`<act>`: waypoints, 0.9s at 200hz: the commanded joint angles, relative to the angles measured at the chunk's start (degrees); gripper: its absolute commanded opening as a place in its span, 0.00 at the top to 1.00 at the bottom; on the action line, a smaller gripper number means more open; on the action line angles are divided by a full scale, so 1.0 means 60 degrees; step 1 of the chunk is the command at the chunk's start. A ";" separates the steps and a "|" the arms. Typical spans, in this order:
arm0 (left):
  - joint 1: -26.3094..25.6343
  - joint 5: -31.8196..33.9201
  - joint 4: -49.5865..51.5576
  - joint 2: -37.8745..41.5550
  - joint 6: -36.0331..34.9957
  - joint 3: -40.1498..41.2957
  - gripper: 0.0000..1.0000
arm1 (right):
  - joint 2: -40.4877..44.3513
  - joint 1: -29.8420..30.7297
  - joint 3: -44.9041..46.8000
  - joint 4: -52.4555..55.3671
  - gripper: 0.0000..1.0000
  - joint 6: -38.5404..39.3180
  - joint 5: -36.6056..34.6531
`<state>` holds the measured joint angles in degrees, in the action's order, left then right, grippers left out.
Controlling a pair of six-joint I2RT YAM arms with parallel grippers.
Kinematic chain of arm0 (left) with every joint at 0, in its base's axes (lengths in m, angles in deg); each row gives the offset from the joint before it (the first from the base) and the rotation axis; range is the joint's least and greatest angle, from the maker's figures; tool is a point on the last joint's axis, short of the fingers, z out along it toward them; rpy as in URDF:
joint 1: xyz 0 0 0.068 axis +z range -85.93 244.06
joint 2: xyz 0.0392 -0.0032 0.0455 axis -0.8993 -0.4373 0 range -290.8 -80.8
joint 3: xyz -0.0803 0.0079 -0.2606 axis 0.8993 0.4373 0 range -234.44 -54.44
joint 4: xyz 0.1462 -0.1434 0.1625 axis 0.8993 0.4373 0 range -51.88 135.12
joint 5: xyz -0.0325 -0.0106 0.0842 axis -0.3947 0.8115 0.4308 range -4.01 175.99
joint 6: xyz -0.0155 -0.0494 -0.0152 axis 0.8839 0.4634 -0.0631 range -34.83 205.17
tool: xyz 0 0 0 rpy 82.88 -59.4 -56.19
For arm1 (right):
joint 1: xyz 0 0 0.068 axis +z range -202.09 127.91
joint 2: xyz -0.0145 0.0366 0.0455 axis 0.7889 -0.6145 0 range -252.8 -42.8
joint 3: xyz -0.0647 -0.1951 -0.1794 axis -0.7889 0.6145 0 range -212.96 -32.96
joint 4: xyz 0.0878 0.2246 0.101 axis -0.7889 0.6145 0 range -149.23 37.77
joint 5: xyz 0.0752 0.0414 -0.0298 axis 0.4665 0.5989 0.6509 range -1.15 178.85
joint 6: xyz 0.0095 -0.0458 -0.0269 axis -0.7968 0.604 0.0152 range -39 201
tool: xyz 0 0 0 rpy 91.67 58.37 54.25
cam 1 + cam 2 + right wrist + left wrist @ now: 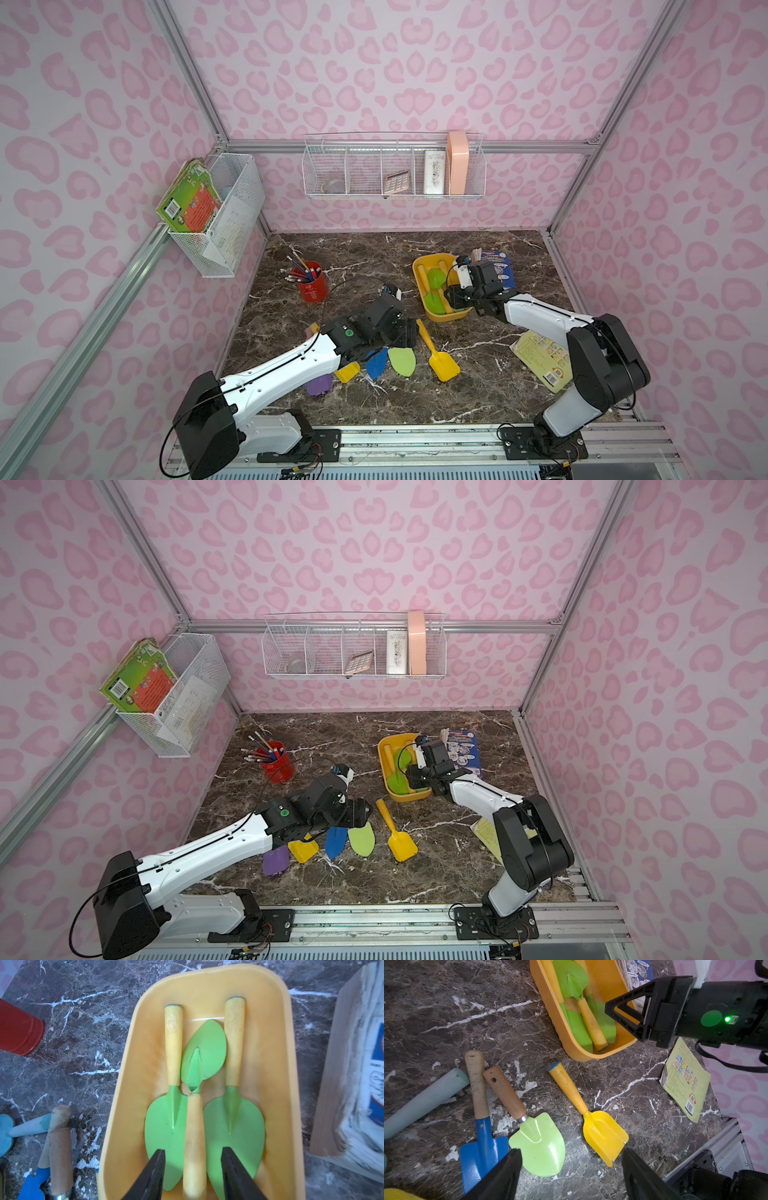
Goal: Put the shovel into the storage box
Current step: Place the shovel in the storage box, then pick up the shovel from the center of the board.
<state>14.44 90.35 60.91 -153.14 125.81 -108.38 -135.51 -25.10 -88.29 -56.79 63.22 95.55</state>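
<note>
Right wrist view: the middle green shovel (194, 1126) lies in the storage box (128, 1076), with its handle resting between and over the blades of two other green shovels (170, 1118) and its head pointing the opposite way. The right gripper (192, 1150) straddles that handle. Its jaws are apart with a gap on each side, gripping nothing. — A

And the left gripper? — B

Left wrist view: the left gripper (571, 1150) is spread wide and empty. It hovers over the table (446, 1001) between the lime shovel (537, 1142) and the yellow shovel (577, 1099). The blue shovel (481, 1147) lies beside them. All three are outside the box. — A

Handling? — B

My guess is light, rigid and not fragile. The blades lie flat with thin edges, so they'd be a poor pinch. Take the handle mid-length, across its width. It's tapered and looks smooth, so it may slide in the jaws. The yellow one lies alone, so it's the cleanest pick. — A
</note>
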 commanded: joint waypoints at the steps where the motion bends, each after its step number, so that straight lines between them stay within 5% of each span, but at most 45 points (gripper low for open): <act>1: 0.0008 0.0217 0.0323 0.0116 0.0118 -0.0108 0.19 | 0.0463 0.0127 0.0073 0.0132 0.53 -0.0104 -0.0068; 117: 0.0009 0.0906 0.1418 0.0945 0.0744 0.0573 0.29 | 0.2922 0.2129 0.1392 0.0684 0.46 -0.0470 -0.0021; 180: 0.0039 0.0954 0.2008 0.1747 0.1019 0.1003 0.30 | 0.2622 0.3419 0.1771 0.0966 0.45 -0.0880 -0.0580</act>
<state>14.61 95.75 70.72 -143.93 130.73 -103.00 -117.82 -6.83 -78.02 -52.53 59.57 94.37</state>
